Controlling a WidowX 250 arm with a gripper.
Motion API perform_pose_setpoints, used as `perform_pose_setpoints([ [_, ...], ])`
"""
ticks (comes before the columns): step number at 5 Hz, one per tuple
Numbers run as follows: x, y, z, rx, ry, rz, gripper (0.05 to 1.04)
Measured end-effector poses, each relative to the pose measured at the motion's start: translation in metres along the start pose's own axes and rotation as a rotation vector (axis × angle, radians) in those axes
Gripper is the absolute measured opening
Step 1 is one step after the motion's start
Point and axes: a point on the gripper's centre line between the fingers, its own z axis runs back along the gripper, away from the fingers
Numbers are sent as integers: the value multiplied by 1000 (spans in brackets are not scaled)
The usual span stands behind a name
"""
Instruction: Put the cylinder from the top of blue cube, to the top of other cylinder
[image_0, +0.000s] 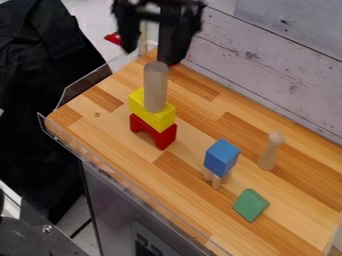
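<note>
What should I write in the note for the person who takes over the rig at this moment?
Gripper: open, above the tall cylinder.
Where things are: the tall cylinder stands upright on the yellow block, which sits on the red arch. The blue cube rests on small wooden supports.
Done: the cube bears no cylinder. The stacking may be done, but I cannot tell if the tall cylinder is one piece or two.
Left: check that first; if two, probably only clear the arm.

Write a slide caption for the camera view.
Cylinder on yellow block on red arch; blue cube, green block and wooden peg nearby.
</note>
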Motion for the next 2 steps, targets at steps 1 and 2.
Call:
perform_pose_setpoints([
  [1,-4,-24,15,41,-56,-94,1000],
  [2,-13,-57,14,57,-60,-188,1000],
])
